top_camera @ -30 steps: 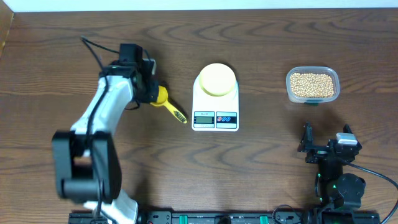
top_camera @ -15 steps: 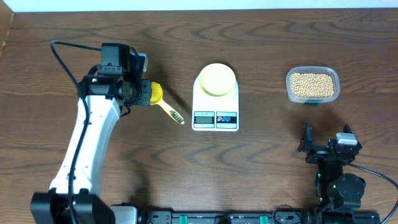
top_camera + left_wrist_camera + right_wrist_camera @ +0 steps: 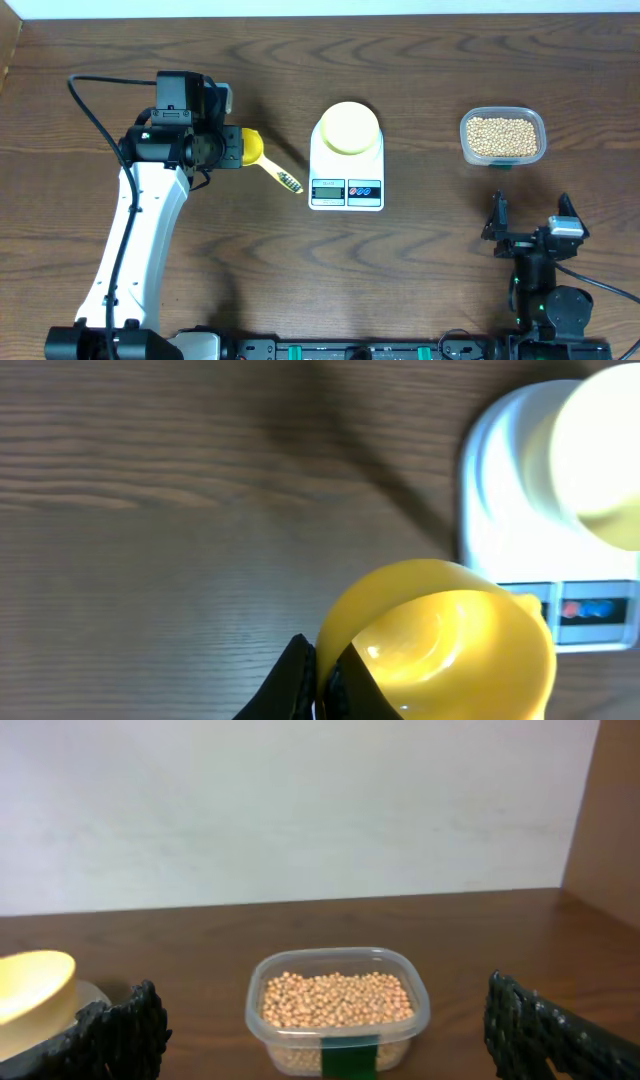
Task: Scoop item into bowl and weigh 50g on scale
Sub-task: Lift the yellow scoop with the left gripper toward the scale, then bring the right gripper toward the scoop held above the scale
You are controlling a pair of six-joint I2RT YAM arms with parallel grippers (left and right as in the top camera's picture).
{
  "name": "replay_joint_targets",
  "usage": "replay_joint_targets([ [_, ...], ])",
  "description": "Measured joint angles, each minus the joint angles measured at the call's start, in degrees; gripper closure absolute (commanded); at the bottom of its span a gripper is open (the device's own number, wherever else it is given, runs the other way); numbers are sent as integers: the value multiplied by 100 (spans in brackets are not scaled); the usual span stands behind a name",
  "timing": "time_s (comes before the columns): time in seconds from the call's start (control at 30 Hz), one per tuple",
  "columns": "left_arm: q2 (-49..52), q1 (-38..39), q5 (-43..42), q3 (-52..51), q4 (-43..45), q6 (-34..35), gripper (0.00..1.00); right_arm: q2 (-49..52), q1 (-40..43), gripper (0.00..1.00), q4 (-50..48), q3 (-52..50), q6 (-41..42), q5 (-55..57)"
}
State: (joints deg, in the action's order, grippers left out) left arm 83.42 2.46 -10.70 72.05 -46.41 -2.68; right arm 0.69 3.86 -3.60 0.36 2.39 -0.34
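The beans (image 3: 502, 136) are small, round and tan, like little peas. They all lie in a clear plastic tub (image 3: 463, 136) with soft corners, over on the right side of the table (image 3: 420, 290). None are in the bowl yet. The tub is see-through and has a green sticker on its front.

The bowl (image 3: 347, 127) is pale yellow, round and smooth. It sits on the round top of the scale (image 3: 346, 172), so the scale can tell how heavy the beans are when they drop in. The scale is white and shiny, with round corners, a small screen and two coloured buttons facing the robot. The numbers are too small to read.

Left of the scale is the scoop (image 3: 262, 160). It is bright yellow plastic, with a deep round cup and a thin handle with dark ridges at its end. The cup is glossy inside and empty. The left gripper (image 3: 232, 150) is squeezed tight on the cup end, and the handle points toward the scale. I think it holds the scoop like this to offer its handle to the right gripper, which is well apart from it, past the scale.

The right gripper (image 3: 531, 218) is wide open and holds nothing. It sits near the tub, maybe ready to take the scoop by its handle. The table is dark brown wood with wavy lines.
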Motion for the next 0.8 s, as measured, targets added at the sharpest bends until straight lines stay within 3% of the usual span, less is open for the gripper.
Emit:
replay_joint_targets([
  [0.23, 0, 0, -802, 0, 195, 262, 93, 151, 0, 1, 597, 201, 673, -385],
  [0.43, 0, 0, -1202, 0, 358, 656, 93, 1021, 0, 1, 1178, 1174, 929, -820],
  [0.6, 0, 0, -1349, 0, 584, 1357, 93, 2310, 0, 1, 1587, 2260, 992, -1362],
  [0.8, 0, 0, -1399, -2, 758, 2664, 93, 3950, 7, 1, 2175, 3469, 1445, -2072],
])
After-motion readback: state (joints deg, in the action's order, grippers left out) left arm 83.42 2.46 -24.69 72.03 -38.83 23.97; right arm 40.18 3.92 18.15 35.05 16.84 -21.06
